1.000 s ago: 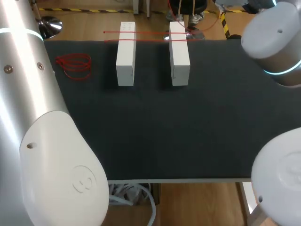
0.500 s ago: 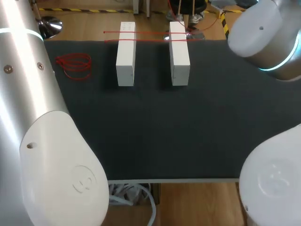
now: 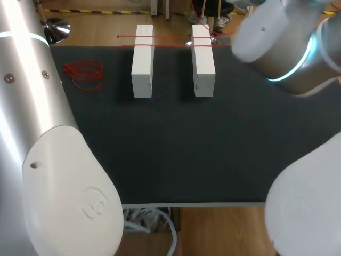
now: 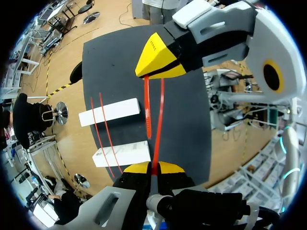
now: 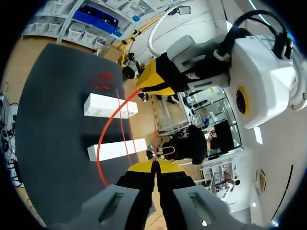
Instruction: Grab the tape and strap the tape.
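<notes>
1. Grip first: your left gripper has its jaws pinched narrow on one end of the red tape. The strand comes out right between the yellow tips.
2. Your right gripper reads the same in its own wrist view, with the jaws almost together and clamped on the tape's other end. The tape is therefore a two-strand loop drawn between both grippers. It is up in the air over the surface and touches nothing on it.
3. On handling, this is a judgement. The tape looks thin, light and limp, probably with some stretch. It has no stiffness of its own, so expect it to hold a line only while you pull the ends apart. Any slack is likely to sag and snag. A band this narrow could slide out of a pinch, so hold it at the loop's two ends, as now. Seat the strand well in between the pads rather than at their edges.
4. Below the loop, the left block and the right block, both white, lie side by side toward the far edge of the surface. There is a gap between them.
5. Two red strands already cross both blocks at their far ends, along that far edge.
6. A loose red coil lies near the far-left corner, apart from the blocks.
</notes>
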Action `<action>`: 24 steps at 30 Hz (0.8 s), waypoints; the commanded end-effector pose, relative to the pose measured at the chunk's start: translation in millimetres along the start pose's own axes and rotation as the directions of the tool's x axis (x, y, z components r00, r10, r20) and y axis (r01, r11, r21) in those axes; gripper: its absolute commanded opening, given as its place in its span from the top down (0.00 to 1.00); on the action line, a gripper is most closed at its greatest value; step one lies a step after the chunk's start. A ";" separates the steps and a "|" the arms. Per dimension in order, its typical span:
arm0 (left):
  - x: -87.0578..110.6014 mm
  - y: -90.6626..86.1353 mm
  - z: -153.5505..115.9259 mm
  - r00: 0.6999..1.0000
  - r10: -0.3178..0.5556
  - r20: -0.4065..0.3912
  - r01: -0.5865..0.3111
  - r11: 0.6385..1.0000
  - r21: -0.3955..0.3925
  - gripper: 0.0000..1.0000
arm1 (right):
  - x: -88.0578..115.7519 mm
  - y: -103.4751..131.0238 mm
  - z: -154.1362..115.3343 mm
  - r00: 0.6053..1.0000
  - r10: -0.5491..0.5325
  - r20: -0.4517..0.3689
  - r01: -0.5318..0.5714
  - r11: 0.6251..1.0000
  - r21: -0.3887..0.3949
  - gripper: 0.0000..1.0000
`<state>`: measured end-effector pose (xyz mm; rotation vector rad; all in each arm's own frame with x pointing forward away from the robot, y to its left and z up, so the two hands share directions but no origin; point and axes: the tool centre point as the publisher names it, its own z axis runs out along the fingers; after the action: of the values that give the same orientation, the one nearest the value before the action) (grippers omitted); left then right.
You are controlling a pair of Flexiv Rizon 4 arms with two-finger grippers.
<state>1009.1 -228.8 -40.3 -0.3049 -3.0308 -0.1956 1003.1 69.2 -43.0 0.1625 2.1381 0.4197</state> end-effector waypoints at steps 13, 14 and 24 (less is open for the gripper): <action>-1.7 -1.8 -1.8 1.000 -0.001 -0.006 0.001 1.000 -0.006 1.00 | -1.2 13.8 2.5 0.995 -0.094 -0.012 0.093 0.942 0.323 1.00; -1.7 -1.8 -1.8 1.000 -0.001 -0.006 0.001 1.000 -0.006 1.00 | -1.9 15.0 3.0 0.995 -0.100 -0.010 0.098 0.942 0.320 1.00; -1.7 -1.8 -1.8 1.000 -0.001 -0.006 0.001 1.000 -0.006 1.00 | 2.5 30.6 4.8 0.982 -0.184 -0.031 0.186 0.949 0.253 1.00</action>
<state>1009.1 -228.8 -40.3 -0.3049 -3.0307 -0.1956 1007.9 95.1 -38.8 0.0339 2.1546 0.2094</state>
